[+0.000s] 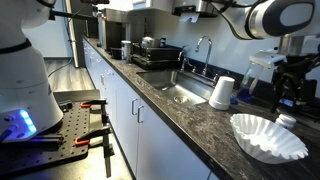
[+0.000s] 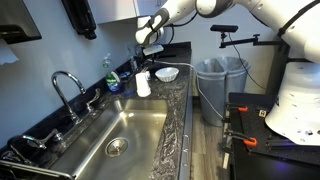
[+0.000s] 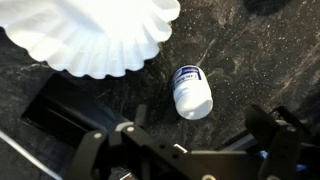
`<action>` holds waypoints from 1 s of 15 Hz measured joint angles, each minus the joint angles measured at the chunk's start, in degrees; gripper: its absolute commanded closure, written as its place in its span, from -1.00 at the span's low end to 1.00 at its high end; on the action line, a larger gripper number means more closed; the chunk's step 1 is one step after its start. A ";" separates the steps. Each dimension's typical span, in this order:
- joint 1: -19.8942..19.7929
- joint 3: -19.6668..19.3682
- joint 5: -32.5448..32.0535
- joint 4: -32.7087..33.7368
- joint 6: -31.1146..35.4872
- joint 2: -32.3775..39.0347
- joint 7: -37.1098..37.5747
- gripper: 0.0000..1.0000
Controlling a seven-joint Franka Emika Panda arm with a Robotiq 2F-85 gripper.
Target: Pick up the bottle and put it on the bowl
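Observation:
The small white bottle stands upright on the dark stone counter, just beside the bowl's rim; it also shows in an exterior view. The wide fluted white bowl sits at the top of the wrist view and shows in both exterior views. It looks empty. My gripper hangs above the bottle, open, with nothing held. It shows above the counter in both exterior views.
An upturned white paper cup stands between the bowl and the steel sink. A soap bottle stands by the tap. A grey bin stands past the counter's end.

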 measured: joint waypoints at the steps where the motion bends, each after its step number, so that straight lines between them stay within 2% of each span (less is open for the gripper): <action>1: 0.00 0.00 0.00 0.68 0.03 0.66 0.30 -1.00; 15: -1.37 0.39 0.13 3.38 0.16 6.40 0.42 -1.00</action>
